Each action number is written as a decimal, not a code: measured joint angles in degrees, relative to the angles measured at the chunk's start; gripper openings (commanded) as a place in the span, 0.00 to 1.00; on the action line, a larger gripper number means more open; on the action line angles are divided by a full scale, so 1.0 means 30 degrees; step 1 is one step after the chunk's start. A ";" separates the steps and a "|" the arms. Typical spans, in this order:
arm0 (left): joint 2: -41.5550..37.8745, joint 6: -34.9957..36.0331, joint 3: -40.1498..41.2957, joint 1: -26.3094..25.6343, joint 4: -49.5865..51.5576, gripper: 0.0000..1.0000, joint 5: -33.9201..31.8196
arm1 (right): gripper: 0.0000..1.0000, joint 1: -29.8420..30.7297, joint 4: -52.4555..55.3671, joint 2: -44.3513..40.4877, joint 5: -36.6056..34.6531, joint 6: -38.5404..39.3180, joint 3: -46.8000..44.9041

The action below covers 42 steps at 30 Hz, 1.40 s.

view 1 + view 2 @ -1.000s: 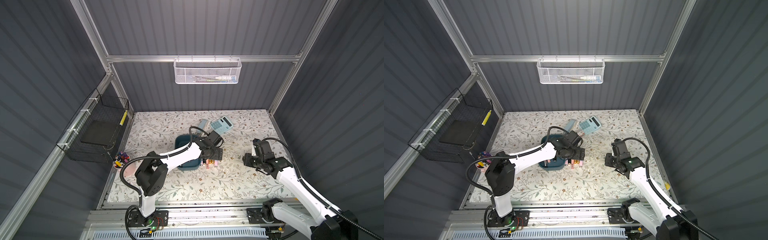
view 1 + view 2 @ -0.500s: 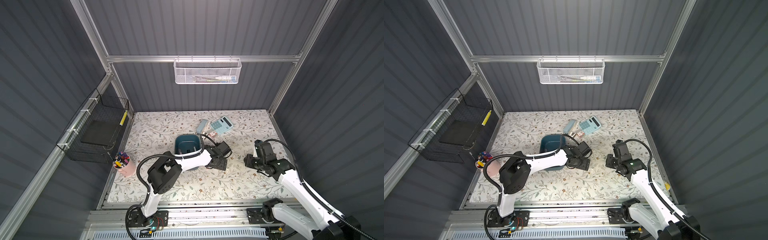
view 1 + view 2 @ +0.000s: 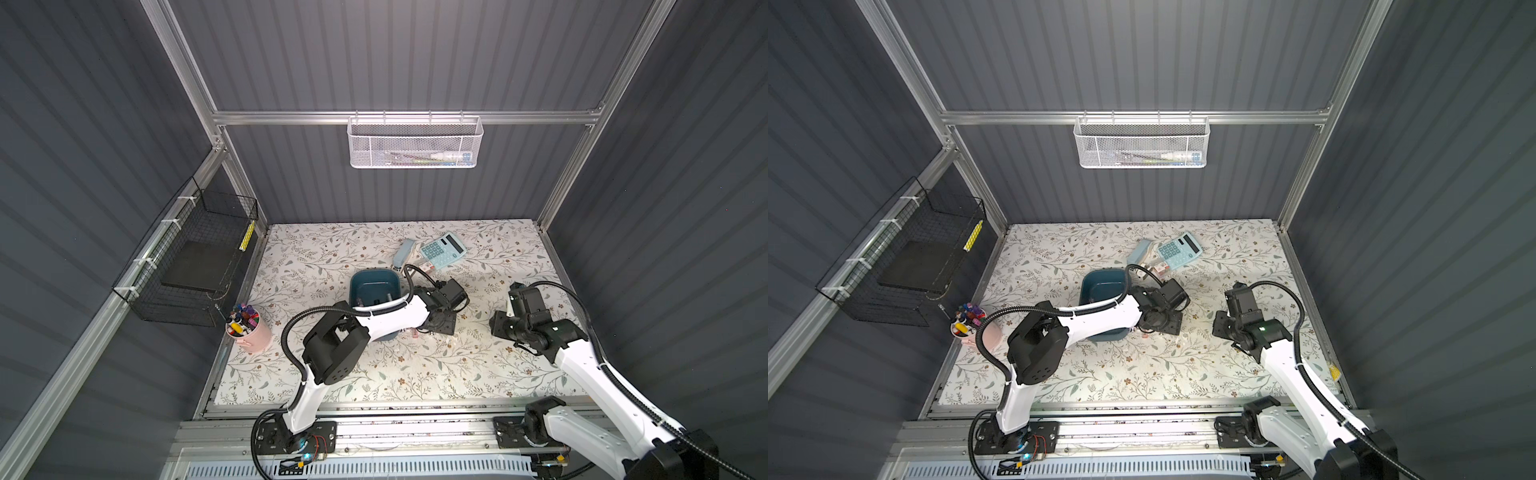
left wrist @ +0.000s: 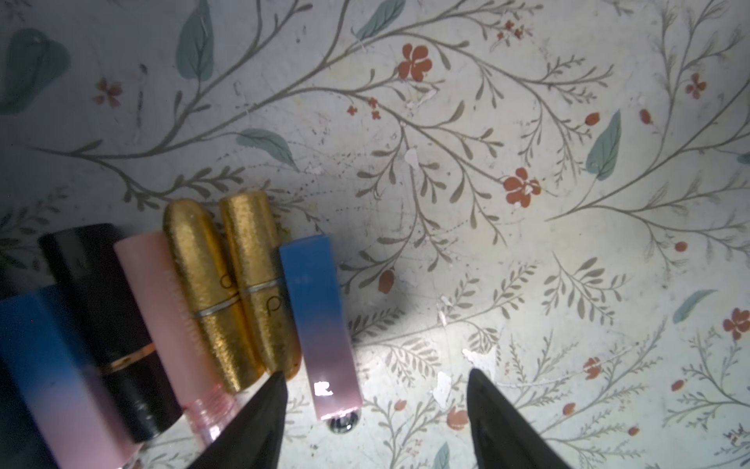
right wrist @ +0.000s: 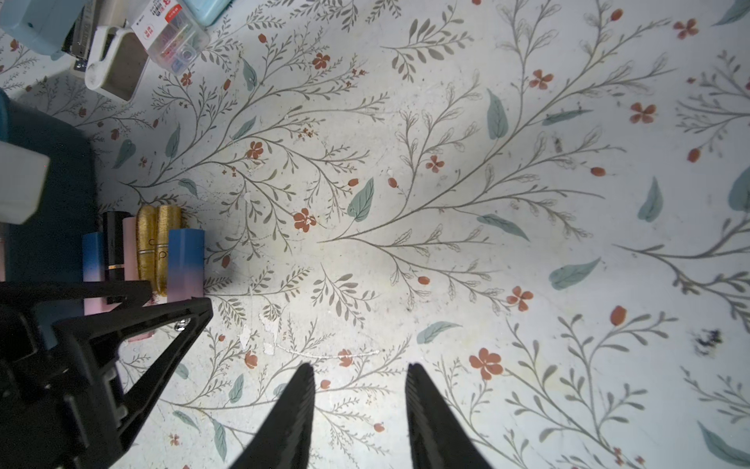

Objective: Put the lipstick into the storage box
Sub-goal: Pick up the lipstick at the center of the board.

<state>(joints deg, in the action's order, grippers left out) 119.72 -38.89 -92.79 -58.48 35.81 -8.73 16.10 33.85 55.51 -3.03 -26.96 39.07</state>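
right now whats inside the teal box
The teal box shows a bare far half and a couple of small things midway, too small to name. The left arm covers its near half.

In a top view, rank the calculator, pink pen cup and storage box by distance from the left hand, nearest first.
1. storage box, right beside the left hand.
2. calculator, farther back.
3. pink pen cup, far off on the left side.

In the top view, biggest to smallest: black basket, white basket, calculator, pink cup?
1. black basket
2. white basket
3. calculator and pink cup: look alike
Baskets hang nearer the camera, so unsure.
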 measured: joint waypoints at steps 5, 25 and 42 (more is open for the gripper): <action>0.0219 0.0000 -0.0510 0.0000 0.0444 0.69 -0.0160 | 0.40 -0.0124 -0.0262 0.0073 0.0029 0.0007 -0.0066; 0.1530 0.0007 -0.1923 0.0022 0.1719 0.68 -0.0597 | 0.40 -0.0729 -0.0721 -0.0007 0.0590 0.0168 -0.0357; 0.1639 0.0007 -0.2404 0.0022 0.1858 0.67 -0.0597 | 0.41 -0.0947 -0.0867 0.0000 0.0954 0.0219 -0.0430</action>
<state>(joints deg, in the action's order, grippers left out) 124.64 -38.87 -100.01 -58.41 41.39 -10.52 13.26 31.24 55.51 -0.16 -26.30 37.78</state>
